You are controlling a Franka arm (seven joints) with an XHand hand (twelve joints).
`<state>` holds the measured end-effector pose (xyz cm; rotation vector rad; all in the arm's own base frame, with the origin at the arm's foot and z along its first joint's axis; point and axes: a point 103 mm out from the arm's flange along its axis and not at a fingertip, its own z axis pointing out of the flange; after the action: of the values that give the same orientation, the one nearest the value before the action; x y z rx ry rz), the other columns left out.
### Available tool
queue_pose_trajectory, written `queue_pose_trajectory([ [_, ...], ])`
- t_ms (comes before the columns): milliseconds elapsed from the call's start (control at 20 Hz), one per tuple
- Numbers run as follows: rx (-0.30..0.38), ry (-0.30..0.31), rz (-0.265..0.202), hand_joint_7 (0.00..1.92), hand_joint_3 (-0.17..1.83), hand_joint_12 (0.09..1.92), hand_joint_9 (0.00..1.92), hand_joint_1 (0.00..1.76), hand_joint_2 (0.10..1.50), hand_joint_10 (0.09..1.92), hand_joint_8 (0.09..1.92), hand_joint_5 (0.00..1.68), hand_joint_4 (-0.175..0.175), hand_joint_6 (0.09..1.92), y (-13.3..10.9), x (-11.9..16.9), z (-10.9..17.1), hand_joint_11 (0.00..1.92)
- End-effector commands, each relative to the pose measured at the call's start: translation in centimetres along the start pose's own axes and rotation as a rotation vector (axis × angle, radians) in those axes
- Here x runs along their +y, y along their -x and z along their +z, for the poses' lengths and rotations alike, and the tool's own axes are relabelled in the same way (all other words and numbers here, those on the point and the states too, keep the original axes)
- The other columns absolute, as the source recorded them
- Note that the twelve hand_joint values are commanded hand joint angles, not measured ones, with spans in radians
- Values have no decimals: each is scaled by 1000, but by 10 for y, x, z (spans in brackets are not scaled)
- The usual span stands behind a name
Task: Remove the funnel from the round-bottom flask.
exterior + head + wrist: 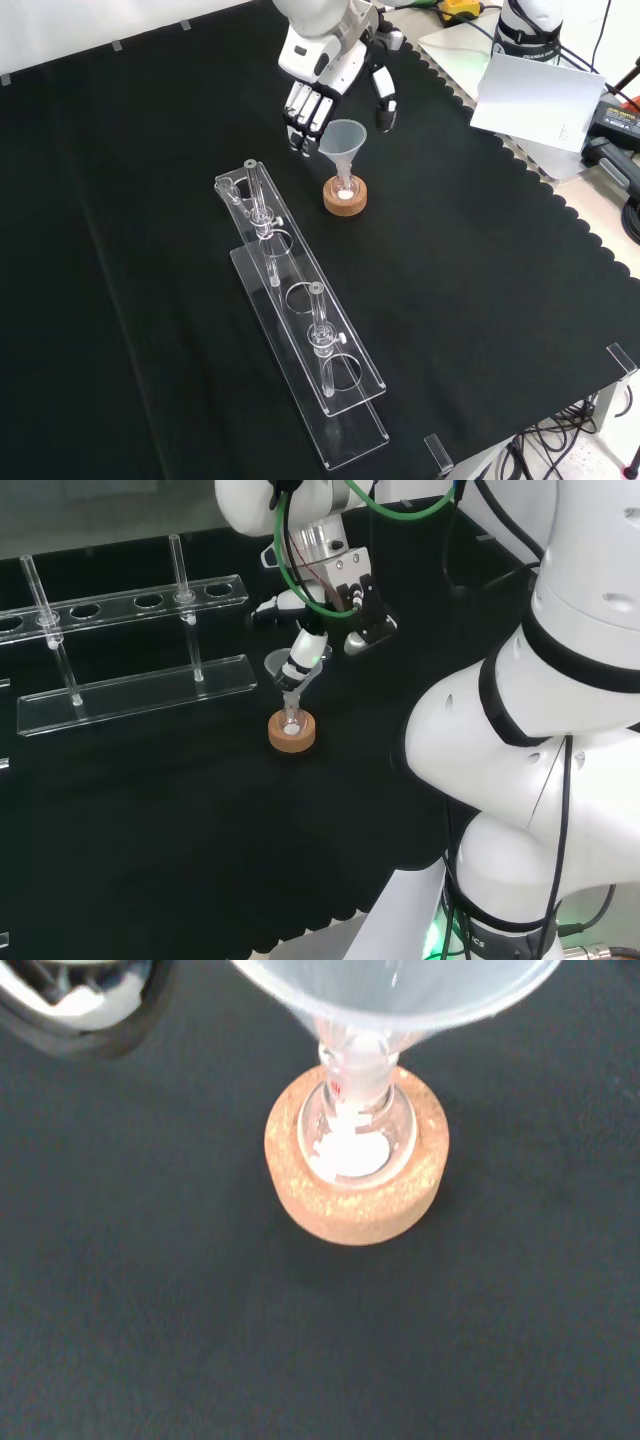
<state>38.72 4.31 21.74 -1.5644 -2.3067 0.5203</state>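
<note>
Funnel [343, 139]: I see it upper centre in the front view, just below the hand [318, 88].
Look: clear cone, stem in the round-bottom flask [358, 1135].
Hand: fingers spread, seemingly released.

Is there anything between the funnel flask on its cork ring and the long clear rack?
No. In the front view, just bare black cloth lies between the cork ring and the rack.

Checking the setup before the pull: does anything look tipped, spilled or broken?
Nothing stands out. The funnel sits upright in the round-bottom flask on its cork ring, and the cloth around it looks clean.
</note>
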Motion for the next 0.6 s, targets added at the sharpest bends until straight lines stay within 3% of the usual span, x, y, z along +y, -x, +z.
queue_pose_trajectory([
  [50, -13, -40, 20, 0, 497, 1554, 51, 738, 525, 891, 418, 191, 72, 87, 8, 11, 24, 242],
  [600, -18, -46, 7, 0, 495, 1543, 99, 742, 529, 886, 485, 213, 71, 87, 2, 15, 29, 275],
])
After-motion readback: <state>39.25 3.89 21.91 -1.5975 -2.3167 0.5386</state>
